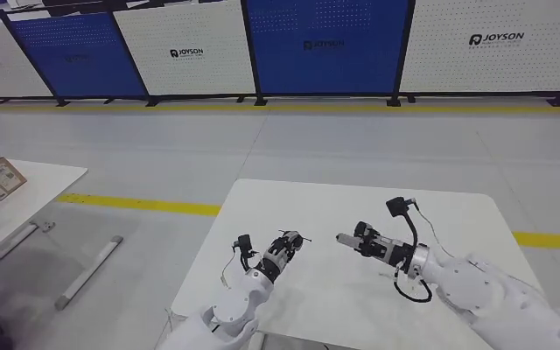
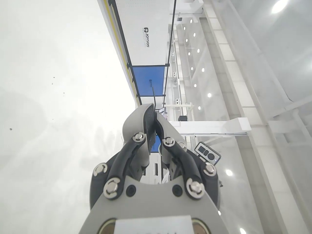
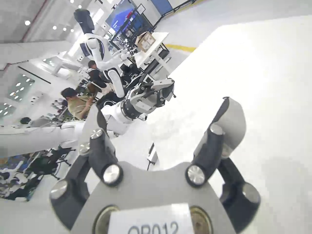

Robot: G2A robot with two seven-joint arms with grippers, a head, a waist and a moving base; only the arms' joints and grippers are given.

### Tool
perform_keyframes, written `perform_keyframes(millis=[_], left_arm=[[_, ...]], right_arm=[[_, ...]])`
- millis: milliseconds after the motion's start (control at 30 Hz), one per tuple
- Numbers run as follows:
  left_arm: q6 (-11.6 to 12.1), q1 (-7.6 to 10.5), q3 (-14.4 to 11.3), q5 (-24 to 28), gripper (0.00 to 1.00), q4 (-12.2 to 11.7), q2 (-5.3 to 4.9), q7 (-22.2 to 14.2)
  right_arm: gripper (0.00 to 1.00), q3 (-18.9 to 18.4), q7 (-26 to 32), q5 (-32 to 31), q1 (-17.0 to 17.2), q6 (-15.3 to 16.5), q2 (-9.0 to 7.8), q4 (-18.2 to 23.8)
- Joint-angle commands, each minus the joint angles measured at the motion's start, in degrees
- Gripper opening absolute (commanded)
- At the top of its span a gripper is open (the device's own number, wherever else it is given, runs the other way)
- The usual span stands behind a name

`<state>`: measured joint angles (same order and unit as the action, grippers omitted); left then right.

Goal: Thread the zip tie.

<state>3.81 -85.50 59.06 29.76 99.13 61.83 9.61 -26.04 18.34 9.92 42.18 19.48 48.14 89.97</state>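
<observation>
Zip tie (image 2: 153, 96): a thin dark strip, pinched between the tips of the left gripper (image 2: 154, 113). A short tail stands out past the tips. In the top view, small thin ends poke out on both sides of that gripper. The tie's head is too small to make out, so I cannot tell which end is free.

Left gripper: clamped tight on the strip and held over the table (image 1: 376, 201). It looks raised off the surface rather than resting on it.

Right gripper (image 3: 160, 110): fingers spread wide with nothing between them. It faces the left gripper across a gap of bare tabletop, apart from it.

Step in hand, as I judge it: bring the empty gripper in to take the loose end so that tail and head can be lined up. The threading itself has not begun.

- Approach along the line of the strip, not across it, because a thin strip will flex away from a sideways nudge.
- Close near the end of the strip, leaving only a short free length so it stays stiff enough to aim.
- Keep the left hold firm and steady, as any twist there swings the tail off line.

Edges and room: both grippers work around the middle of the table. The left one is nearer the side edge but not at it. The part beyond them is bare white surface, so there is room to pull the strip outward without running past an edge.
</observation>
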Motion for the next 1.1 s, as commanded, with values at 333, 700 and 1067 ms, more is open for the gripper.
perform_keyframes(millis=[333, 700, 1067], left_arm=[[-0.1, 0.02, 0.0, 0.0, 0.0, 0.0, -0.01, 0.0], [-0.1, 0.02, 0.0, 0.0, 0.0, 0.0, -0.01, 0.0], [-0.1, 0.02, 0.0, 0.0, 0.0, 0.0, -0.01, 0.0]], right_arm=[[1.0, 0.0, 0.0, -0.4, 0.0, 0.0, 0.0, 0.0], [1.0, -4.6, 28.7, 22.8, -0.5, 0.0, 3.73, -12.5], [1.0, -1.4, 32.6, 22.9, -4.3, 0.0, 14.77, -31.2]])
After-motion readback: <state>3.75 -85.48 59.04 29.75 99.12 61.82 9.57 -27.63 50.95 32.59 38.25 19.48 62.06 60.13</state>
